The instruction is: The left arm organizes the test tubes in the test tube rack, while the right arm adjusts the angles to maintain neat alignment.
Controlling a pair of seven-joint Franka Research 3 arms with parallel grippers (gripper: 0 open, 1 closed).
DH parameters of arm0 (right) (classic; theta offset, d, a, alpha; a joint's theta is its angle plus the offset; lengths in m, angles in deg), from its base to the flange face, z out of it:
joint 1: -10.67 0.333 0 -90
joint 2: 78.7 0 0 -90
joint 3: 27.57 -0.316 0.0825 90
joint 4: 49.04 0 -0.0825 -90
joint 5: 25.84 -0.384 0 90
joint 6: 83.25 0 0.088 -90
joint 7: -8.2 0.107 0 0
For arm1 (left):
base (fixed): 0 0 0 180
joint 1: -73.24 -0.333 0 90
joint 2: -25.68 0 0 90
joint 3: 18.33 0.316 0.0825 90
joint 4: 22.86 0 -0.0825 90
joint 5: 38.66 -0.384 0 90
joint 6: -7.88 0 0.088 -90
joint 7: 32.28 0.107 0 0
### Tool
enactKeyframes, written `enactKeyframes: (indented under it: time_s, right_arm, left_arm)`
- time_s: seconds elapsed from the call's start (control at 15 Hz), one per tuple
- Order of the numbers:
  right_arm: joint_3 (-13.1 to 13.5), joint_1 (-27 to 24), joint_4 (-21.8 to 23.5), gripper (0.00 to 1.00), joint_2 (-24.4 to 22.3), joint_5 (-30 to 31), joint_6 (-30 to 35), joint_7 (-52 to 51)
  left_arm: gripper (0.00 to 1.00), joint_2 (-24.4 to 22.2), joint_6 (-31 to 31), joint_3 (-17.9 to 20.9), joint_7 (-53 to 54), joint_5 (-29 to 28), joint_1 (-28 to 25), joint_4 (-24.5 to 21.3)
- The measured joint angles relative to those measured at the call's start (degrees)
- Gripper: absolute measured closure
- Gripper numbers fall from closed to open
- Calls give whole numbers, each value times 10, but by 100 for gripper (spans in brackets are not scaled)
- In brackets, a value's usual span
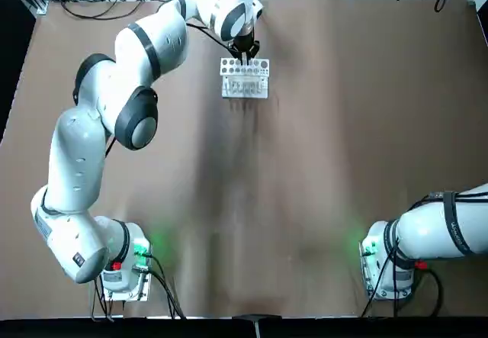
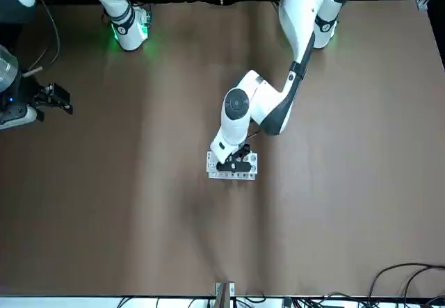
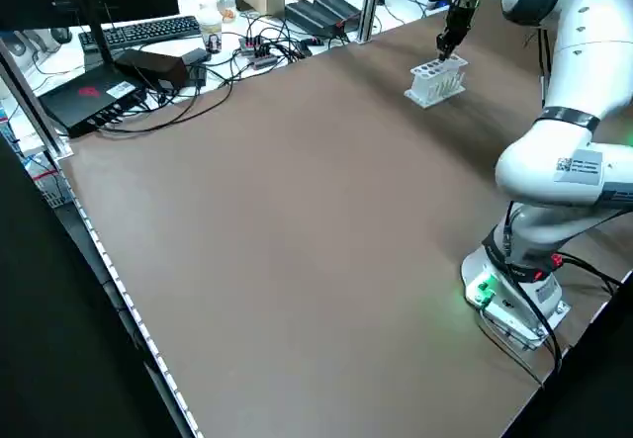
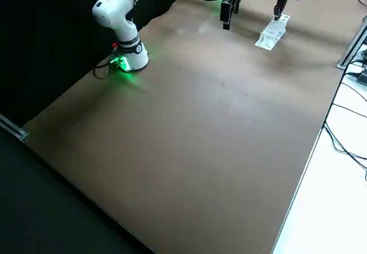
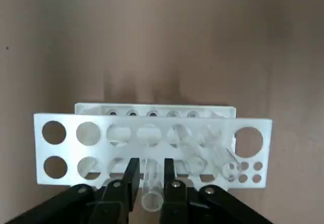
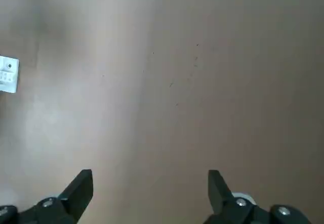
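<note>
The left arm (image 1: 114, 101) is stretched clear across the table (image 1: 320, 170) to its far edge, while the right arm (image 1: 438, 227) is also reached out, but off to the side, well apart from the work. So the left one is by far the nearer to the test tube rack (image 1: 245, 78), which stands on the far half of the table, a little to the robot's left of centre.

The rack's long axis runs side to side across the table as the robot faces it (two rows of holes on its top plate, a lower tier beneath). The left gripper (image 5: 150, 176) hangs directly above the rack, pointing down, over the row of holes at the rack's far side. Its fingers are closed on a clear test tube (image 5: 151, 191), whose long axis runs about vertical, open mouth up toward the wrist and the lower end reaching toward the top plate. Whether that end has entered a hole I cannot make out.

A few other test tubes (image 5: 200, 150) already sit in the rack beside it, leaning at an angle rather than upright.

The right gripper (image 6: 150, 191) hovers over bare table with its fingers spread wide, holding nothing.
</note>
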Motion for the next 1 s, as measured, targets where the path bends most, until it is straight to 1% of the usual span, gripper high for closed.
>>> enactKeyframes:
  time_s: [0.47, 1.0]
  right_arm:
    - [0, 0, 0, 0, 0, 0, 0, 0]
    - [0, 0, 0, 0, 0, 0, 0, 0]
  left_arm:
    - [74, 6, -5, 3, 0, 0, 0, 0]
    - [74, 6, 16, 2, 0, 0, 2, 0]
